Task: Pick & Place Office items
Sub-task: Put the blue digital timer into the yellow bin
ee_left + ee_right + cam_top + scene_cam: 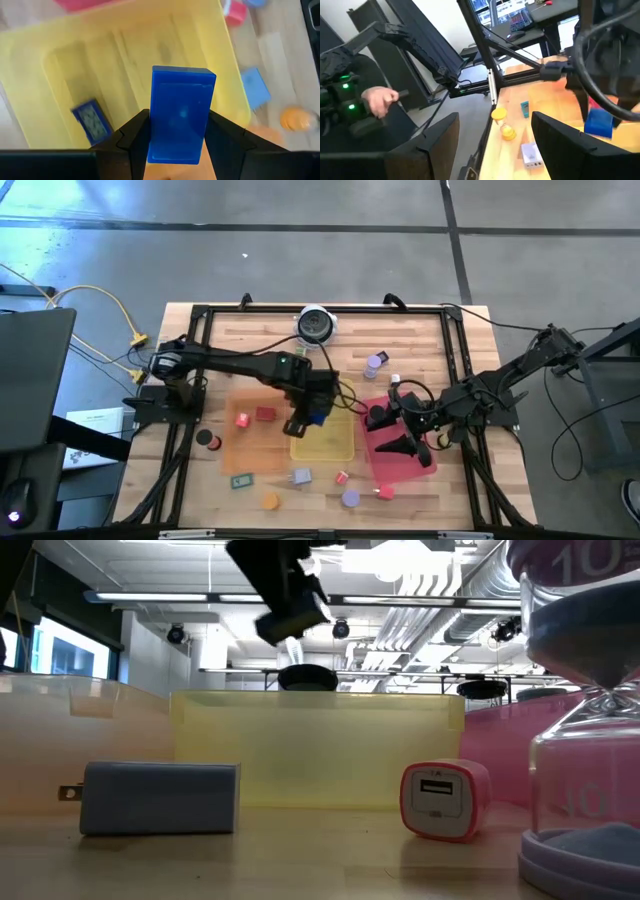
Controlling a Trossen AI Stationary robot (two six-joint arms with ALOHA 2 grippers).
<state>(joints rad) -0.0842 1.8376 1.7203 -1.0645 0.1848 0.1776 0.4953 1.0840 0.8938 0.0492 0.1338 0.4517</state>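
Nearest the front edge of the wooden worktop [420, 340], at six o'clock, several small office pieces lie loose: an orange sand timer [271, 501], a grey-blue plug block [301, 477], a red-and-white charger cube [342, 477], a lilac sand timer [351, 498] and a teal flat block [241, 481]. At centre, the left end effector [305, 420] is clenched on a bright blue rectangular block [181, 114], held above the yellow translucent tray [60, 80], which already holds a small dark blue block [91, 120]. At three o'clock, the right end effector [412, 445] hovers over the pink translucent tray [385, 465], fingers spread, empty. Farther back, at twelve o'clock, more pieces remain. Sorting looks roughly midway.
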